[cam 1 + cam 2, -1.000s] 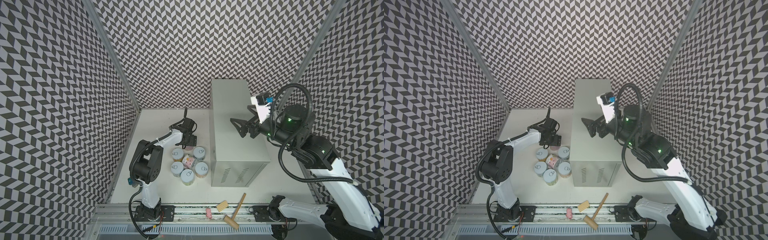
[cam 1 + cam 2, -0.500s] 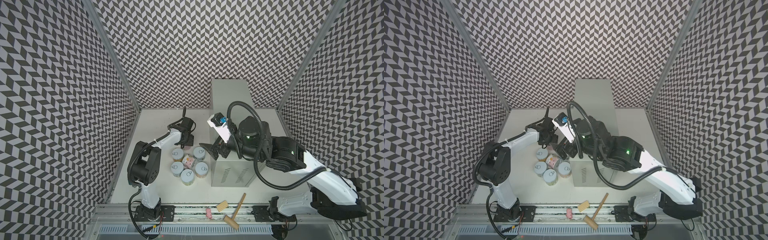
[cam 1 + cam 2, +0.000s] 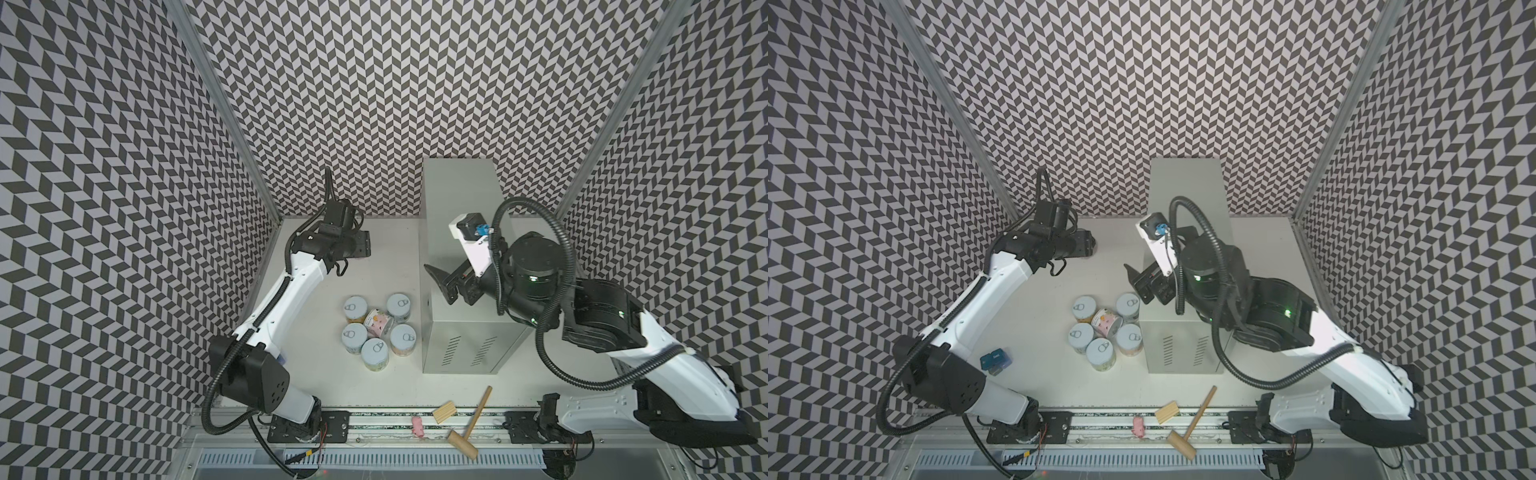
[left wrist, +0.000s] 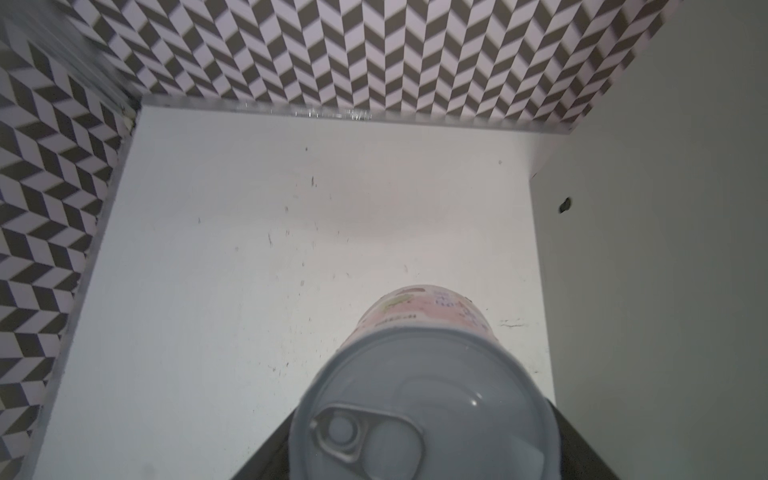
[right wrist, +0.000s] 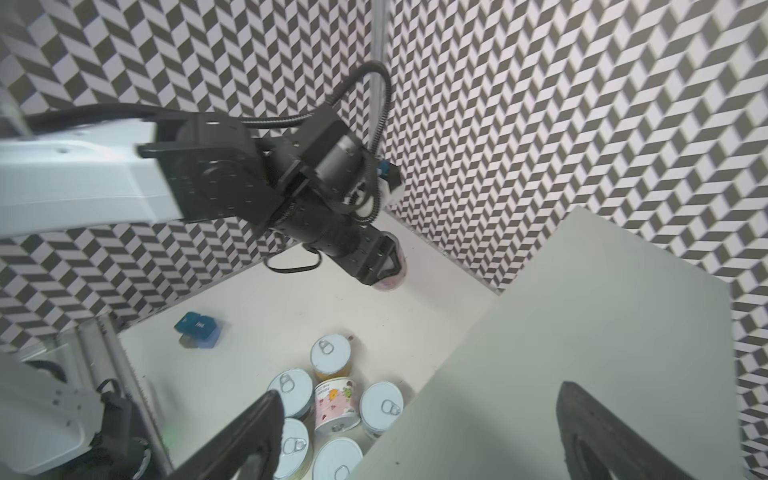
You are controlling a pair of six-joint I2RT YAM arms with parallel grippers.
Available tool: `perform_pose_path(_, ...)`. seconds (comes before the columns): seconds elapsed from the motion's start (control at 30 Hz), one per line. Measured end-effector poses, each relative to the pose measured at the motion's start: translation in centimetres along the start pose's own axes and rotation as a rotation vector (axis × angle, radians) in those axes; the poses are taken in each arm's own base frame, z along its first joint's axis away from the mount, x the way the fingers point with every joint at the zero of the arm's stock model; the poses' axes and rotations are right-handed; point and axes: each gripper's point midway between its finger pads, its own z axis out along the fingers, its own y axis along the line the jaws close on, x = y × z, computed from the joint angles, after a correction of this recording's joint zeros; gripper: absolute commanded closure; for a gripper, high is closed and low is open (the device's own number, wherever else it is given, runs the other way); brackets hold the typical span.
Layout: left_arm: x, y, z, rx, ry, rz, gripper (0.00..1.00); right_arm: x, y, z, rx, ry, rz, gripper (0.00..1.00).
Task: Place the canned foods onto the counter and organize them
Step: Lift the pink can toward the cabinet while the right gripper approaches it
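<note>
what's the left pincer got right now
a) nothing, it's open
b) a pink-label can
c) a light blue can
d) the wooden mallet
b: the right wrist view shows the left pincer clamped around a pink-label can, and the left wrist view shows the same can close up between the dark fingers.

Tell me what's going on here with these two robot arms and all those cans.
The left gripper is shut on a pink-labelled can, holding it near the back of the table, left of the grey cabinet. The right gripper hangs open over the cabinet's left edge, holding nothing. Six cans sit clustered on the table beside the cabinet, one lying on its side. No can is on the cabinet top yet.
</note>
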Motion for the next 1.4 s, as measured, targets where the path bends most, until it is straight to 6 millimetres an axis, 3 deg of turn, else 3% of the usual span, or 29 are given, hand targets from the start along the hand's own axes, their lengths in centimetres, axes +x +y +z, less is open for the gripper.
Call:
perform_pose_path(0.17,-4.3,-1.6,-5.9,0.097,-0.122,0.018,0.47,-0.9,-4.4,-3.4,0.156,-0.058,0.052,0.01)
perform_pose_path(0.33,-7.8,-4.5,-11.3,0.205,-0.223,0.061,0.46,0.6,-8.0,-4.3,0.352,-0.007,0.076,0.01)
perform_pose_path(0.47,-9.5,-8.0,-14.7,0.305,-0.274,0.112,0.45,2.4,-8.2,-4.2,0.374,0.033,0.066,0.01)
perform_pose_path(0.63,-8.8,-11.8,-15.5,0.391,-0.255,0.175,0.46,4.2,-8.5,-5.3,0.356,0.042,0.052,0.01)
perform_pose_path(0.87,-6.2,-17.0,-15.8,0.506,-0.195,0.286,0.48,7.7,-5.8,-4.1,0.205,0.048,-0.065,0.01)
perform_pose_path(1.07,-4.3,-18.9,-18.3,0.620,-0.198,0.363,0.48,9.3,-2.3,-0.9,0.092,0.038,-0.200,0.01)
perform_pose_path(1.4,-2.0,-17.7,-24.0,0.774,-0.269,0.432,0.48,5.7,1.4,0.1,-0.073,-0.087,-0.293,0.01)
